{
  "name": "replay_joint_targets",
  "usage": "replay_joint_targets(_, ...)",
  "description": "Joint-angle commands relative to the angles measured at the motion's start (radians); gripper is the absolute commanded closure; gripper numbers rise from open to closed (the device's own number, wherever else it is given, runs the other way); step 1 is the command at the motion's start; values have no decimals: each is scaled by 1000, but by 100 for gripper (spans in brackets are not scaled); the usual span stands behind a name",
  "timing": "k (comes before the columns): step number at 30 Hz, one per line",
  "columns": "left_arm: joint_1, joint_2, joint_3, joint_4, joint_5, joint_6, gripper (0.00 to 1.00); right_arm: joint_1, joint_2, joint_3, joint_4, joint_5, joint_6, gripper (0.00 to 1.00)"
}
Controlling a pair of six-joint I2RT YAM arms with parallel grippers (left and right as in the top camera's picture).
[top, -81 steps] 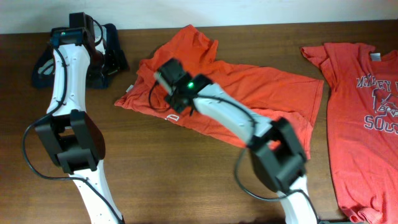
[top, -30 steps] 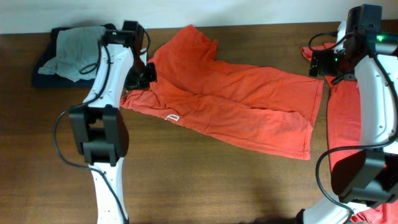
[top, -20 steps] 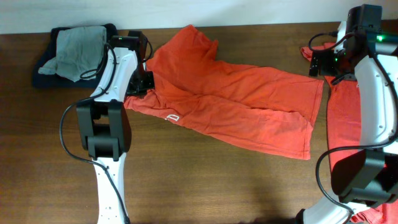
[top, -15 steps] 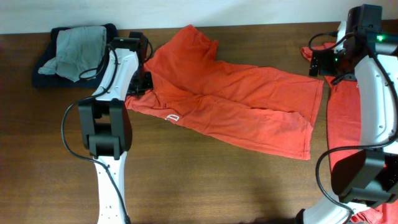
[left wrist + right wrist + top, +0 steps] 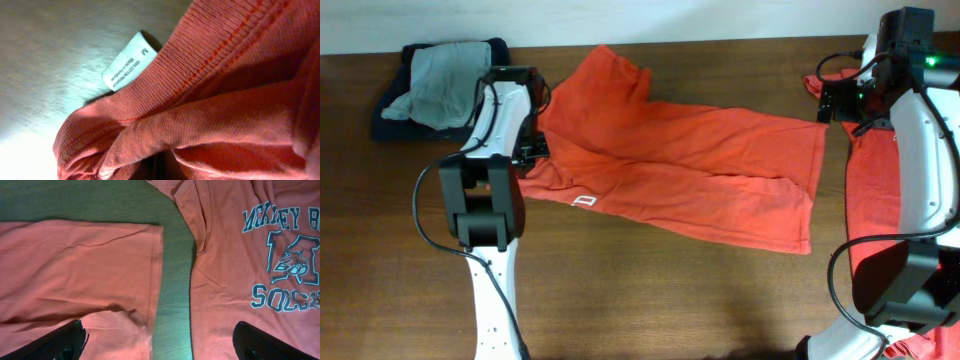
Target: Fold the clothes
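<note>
Dark wood table (image 5: 650,290), white wall (image 5: 620,20); left pincer (image 5: 530,150) clenching T-shirt (image 5: 700,170); right pincer (image 5: 840,102) released.

The middle T-shirt (image 5: 690,165) is orange-red, the second T-shirt (image 5: 225,280) orange-red with dark-edged lettering (image 5: 282,297), the cloth (image 5: 445,68) grey, the table (image 5: 650,290) brown.

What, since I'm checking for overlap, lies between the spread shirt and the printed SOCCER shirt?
Only a strip of bare table. The spread shirt and the printed shirt lie apart there, as the right wrist view shows.
</note>
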Motion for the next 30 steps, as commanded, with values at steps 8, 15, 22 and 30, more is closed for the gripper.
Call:
replay_joint_targets(8,-14,-7,127,-62,-32,-35,100,-1,0,1,-4,8,13,1)
replay_joint_targets(15,-41,-108,368,-88,50,-34,99,-1,0,1,77,12,12,1)
replay_joint_targets(22,-17,-180,526,-85,67,-34,73,-1,1,1,175,12,12,1)
replay_joint_targets(30,29,-188,537,-80,65,-34,1,19,6,-3,243,-439,-97,0)
